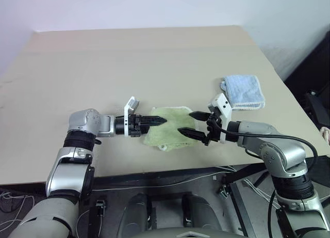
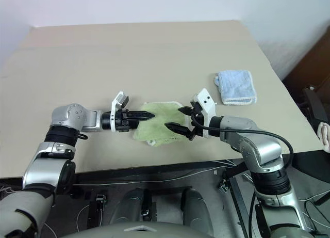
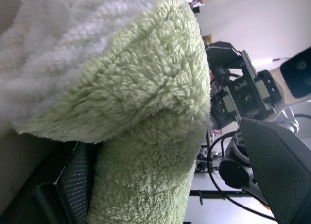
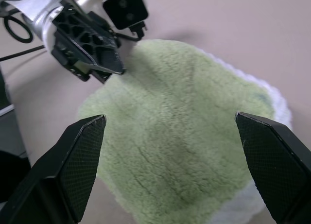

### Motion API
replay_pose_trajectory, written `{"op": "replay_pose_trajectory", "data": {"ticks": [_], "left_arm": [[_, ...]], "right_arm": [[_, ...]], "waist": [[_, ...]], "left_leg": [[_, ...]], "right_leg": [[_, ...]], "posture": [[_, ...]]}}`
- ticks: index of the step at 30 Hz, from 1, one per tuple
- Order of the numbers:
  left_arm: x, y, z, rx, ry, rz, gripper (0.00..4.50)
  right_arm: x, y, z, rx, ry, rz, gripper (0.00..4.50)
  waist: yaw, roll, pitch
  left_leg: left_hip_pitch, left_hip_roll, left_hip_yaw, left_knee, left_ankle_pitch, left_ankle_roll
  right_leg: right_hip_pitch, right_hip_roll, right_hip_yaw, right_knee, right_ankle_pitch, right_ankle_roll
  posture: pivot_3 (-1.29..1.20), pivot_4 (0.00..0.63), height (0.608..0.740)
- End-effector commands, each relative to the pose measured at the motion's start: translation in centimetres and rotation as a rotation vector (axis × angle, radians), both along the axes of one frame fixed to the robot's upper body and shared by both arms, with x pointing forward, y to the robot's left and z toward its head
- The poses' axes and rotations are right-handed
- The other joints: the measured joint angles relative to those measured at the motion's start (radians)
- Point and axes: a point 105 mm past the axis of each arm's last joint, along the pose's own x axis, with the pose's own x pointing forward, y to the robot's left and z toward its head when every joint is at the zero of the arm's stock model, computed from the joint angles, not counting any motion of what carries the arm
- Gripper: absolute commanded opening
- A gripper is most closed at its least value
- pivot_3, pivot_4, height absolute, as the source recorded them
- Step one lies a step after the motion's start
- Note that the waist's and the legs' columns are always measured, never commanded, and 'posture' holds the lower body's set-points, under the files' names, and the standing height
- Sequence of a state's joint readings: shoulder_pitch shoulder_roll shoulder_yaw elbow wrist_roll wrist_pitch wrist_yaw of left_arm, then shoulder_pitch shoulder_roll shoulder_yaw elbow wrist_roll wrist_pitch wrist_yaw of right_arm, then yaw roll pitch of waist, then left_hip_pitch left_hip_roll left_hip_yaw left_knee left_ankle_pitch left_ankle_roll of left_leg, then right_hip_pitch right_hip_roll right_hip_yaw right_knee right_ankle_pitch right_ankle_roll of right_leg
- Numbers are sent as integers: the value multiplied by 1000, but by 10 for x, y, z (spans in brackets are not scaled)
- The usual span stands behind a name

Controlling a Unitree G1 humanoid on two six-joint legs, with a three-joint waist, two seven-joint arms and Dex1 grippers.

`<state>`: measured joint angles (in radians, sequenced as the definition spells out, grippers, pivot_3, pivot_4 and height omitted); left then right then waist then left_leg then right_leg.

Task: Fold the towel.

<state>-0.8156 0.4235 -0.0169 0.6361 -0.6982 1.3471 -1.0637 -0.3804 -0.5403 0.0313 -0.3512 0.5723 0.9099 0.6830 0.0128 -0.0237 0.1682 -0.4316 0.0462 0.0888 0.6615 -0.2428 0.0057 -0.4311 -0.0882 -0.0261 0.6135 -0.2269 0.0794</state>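
The left gripper (image 1: 154, 121) reaches over the light green terry-cloth towel (image 1: 170, 127), fingers spread, perhaps brushing its pile. The right gripper (image 1: 192, 123) hangs spread-fingered at the towel's opposite edge, holding nothing. The towel lies folded on the beige table (image 1: 129, 67); a smaller light blue towel (image 1: 242, 91) lies beyond it.

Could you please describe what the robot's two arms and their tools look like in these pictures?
Both arms are silver-grey metal segments joined by black banded joints. Each ends in a black tool, the left tool and the right tool, with two pointed black fingers whose inner pads are finely dimpled. A white bracket sits at each wrist, and a black cable loops along the right forearm.
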Motion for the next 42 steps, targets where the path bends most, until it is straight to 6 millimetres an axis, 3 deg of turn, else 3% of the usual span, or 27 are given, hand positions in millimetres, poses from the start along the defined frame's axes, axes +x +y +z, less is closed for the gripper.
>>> {"op": "replay_pose_trajectory", "data": {"ticks": [1, 3, 12, 14, 20, 25, 30, 34, 37, 39, 42], "left_arm": [[-6, -7, -5, 12, 11, -49, 4107], [-6, -6, -6, 11, 9, -50, 3650], [-13, -3, -4, -29, -29, -66, 446], [-13, -3, -2, -38, -35, -59, 31], [-4, 10, 15, -65, -99, 4, 31], [5, 48, 58, -92, -256, 118, 31], [14, 92, 90, -36, -372, 294, 31], [25, 144, 115, 20, -446, 539, 31], [31, 200, 131, 100, -507, 791, 31], [24, 241, 138, 133, -528, 942, 31], [17, 272, 140, 163, -536, 1055, 31]], "right_arm": [[0, -3, 11, 10, -57, -23, 4500], [1, -4, 11, 8, -59, -34, 4500], [10, -7, 6, -11, -73, -82, 4500], [12, -5, 6, -7, -74, -88, 4500], [15, 0, 15, 43, -86, -80, 4500], [20, -2, 38, 131, -120, -72, 4500], [27, -3, 58, 256, -127, -71, 4500], [33, 1, 56, 262, -114, -64, 4500], [35, 6, 51, 250, -104, -45, 4500], [36, 10, 50, 248, -101, -29, 4500], [36, 13, 49, 244, -101, -10, 4500]], "waist": [[0, 0, 0], [-1, 0, 0], [-1, 0, 0], [-1, 0, 0], [-5, 0, 0], [-26, 0, 1], [-28, 1, 1], [-26, 0, 2], [-27, 0, 2], [-35, 1, 2], [-33, 1, 2]], "left_leg": [[0, 0, -1, 0, 0, 0], [-1, 0, -1, 0, 0, 0], [-4, 0, -3, 1, 0, 0], [-4, 0, -3, 2, 0, 0], [-4, 1, -3, 3, 0, 0], [-6, 1, -4, 3, 0, 0], [-8, 1, -3, 2, 0, 0], [-9, 1, -4, 3, 0, 0], [-9, 1, -3, 3, 0, 0], [-10, 1, -2, 2, 0, 0], [-10, 2, -1, 1, 0, 0]], "right_leg": [[0, 0, 0, 0, 0, 0], [0, 0, -1, 0, 0, 0], [-2, 0, -3, 0, 0, 0], [-2, 0, -3, 0, 0, 0], [-2, 1, -3, 1, 0, 0], [-5, 2, -3, 2, 0, 1], [-7, 3, -3, 3, 2, 4], [-7, 3, -3, 3, 2, 4], [-8, 3, -4, 3, 2, 4], [-9, 3, -3, 3, 2, 4], [-10, 4, -3, 4, 2, 5]], "posture": [[0, 150, 740], [0, 150, 740], [0, 150, 740], [0, 150, 740], [0, 150, 740], [0, 150, 740], [0, 150, 740], [0, 150, 740], [0, 150, 740], [0, 150, 740], [0, 150, 740]]}}
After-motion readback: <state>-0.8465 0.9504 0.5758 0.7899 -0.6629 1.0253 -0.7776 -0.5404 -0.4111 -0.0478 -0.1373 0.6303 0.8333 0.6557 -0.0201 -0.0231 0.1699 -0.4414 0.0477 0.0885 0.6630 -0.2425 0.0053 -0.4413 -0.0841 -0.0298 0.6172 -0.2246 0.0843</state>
